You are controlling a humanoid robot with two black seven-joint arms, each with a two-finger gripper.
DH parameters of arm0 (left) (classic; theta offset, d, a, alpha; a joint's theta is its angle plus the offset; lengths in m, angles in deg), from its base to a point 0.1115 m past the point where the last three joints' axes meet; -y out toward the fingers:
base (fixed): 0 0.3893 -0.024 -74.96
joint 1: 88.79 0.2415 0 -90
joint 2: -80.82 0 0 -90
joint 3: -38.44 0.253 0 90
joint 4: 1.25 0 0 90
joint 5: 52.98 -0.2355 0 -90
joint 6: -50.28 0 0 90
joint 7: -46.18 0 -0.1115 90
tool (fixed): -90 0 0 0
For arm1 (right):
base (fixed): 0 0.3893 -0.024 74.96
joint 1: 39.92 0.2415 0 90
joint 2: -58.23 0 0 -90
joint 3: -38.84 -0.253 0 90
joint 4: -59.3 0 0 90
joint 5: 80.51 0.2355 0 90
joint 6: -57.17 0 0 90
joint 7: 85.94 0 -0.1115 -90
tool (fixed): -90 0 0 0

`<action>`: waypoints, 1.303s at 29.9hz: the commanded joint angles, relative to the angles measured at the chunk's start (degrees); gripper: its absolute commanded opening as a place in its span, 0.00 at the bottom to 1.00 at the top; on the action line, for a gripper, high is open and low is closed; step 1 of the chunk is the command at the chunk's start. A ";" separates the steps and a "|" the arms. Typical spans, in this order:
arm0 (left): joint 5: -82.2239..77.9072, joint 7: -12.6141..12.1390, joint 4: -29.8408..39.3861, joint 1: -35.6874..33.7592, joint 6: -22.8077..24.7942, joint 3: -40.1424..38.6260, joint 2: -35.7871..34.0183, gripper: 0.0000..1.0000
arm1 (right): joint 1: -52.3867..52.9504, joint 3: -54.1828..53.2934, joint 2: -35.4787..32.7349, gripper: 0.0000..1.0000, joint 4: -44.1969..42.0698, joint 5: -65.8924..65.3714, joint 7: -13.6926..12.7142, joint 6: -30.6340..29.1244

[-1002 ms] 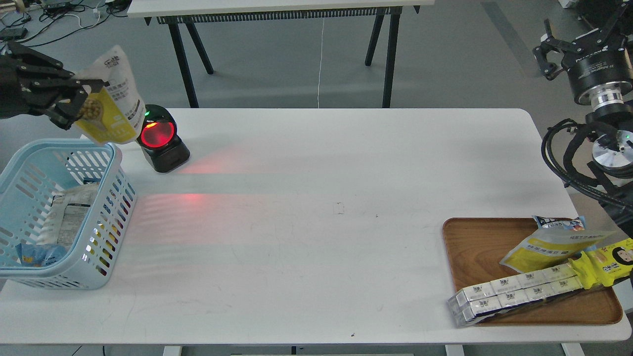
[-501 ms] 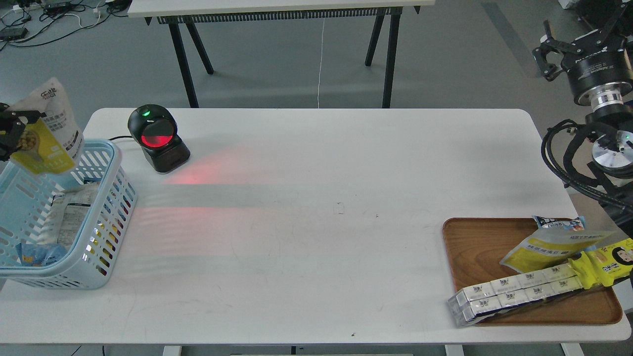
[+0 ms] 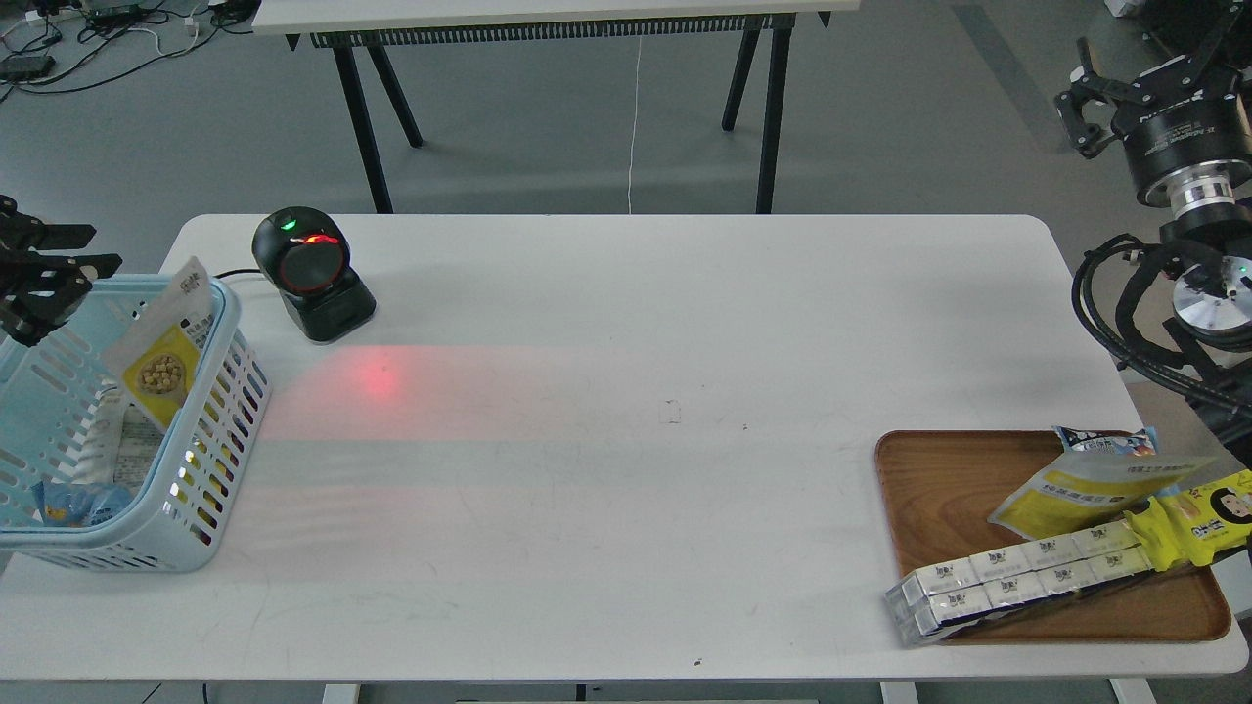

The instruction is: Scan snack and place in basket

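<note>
White table (image 3: 626,469) is filling most of the view and serving as the landmark. Basket (image 3: 210,391) is sitting at the table's left edge, close to the left arm's side, probably so drops stay short. Wooden tray (image 3: 939,489) is sitting at the table's near right corner, holding the unscanned stock: a long white multipack (image 3: 1017,577), a similar yellow-white pouch (image 3: 1086,489) and other packets. Scanner (image 3: 311,274) is standing at the table's far left, just beyond the basket, its window facing along the tabletop and throwing a red glow on it, so items can pass it on the way to the basket. Snack (image 3: 161,357) is lying inside the basket, leaning tilted against the wall nearest the scanner, picture side up, touching no gripper. Left gripper (image 3: 49,279) is hanging off the table's left edge above the basket's far rim, fingers spread and released, nothing in them. Right gripper (image 3: 1086,108) is hanging beyond the table's far right corner, seen dark; it's open and empty. Placement looks done.
</note>
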 commanded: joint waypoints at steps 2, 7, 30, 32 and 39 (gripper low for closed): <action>16.73 0.00 -0.26 -0.79 -0.01 -1.38 0.93 0.83 | 0.05 0.00 -0.20 0.99 0.01 0.01 0.00 0.00; 45.40 0.00 -3.77 -0.79 0.08 -5.68 6.37 0.97 | 0.31 -0.09 -0.37 0.99 -0.08 0.01 0.00 0.00; 110.03 -0.22 -46.47 0.09 9.20 -30.03 54.71 0.99 | 1.37 -4.92 4.01 0.99 -1.05 1.23 -1.32 0.00; 111.36 -1.97 -50.52 0.18 12.54 -30.30 57.34 0.99 | 1.11 -5.54 4.28 0.99 -1.14 2.20 -2.36 0.00; 114.97 -2.77 -58.97 4.30 14.28 -37.32 64.20 0.99 | 0.75 -5.98 5.42 0.99 -4.73 3.78 -5.80 0.00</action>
